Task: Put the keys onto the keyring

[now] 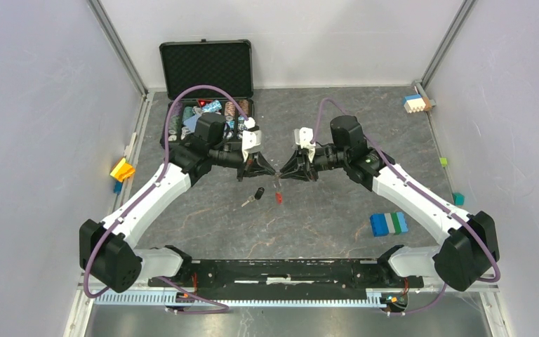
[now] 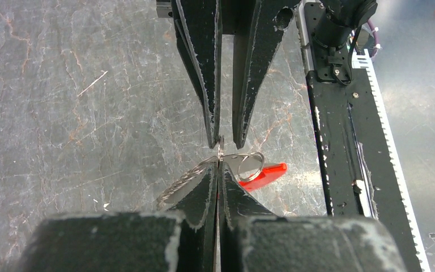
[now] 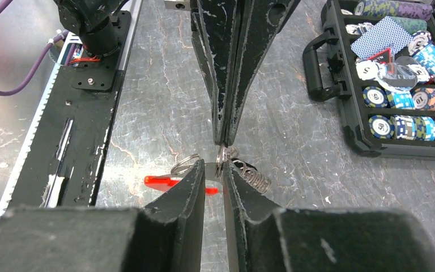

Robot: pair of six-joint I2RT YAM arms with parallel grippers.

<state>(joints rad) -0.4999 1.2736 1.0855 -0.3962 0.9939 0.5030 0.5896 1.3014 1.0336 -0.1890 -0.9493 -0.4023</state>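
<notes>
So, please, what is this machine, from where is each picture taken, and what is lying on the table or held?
It is two robot arms bolted to a table. One picture looks down from above; the other two come from a camera on each wrist. The left pincer is shut on the keyring; the right pincer faces it, slightly open. A small black key lies on the table, with coloured blocks and an open case of poker chips.
</notes>
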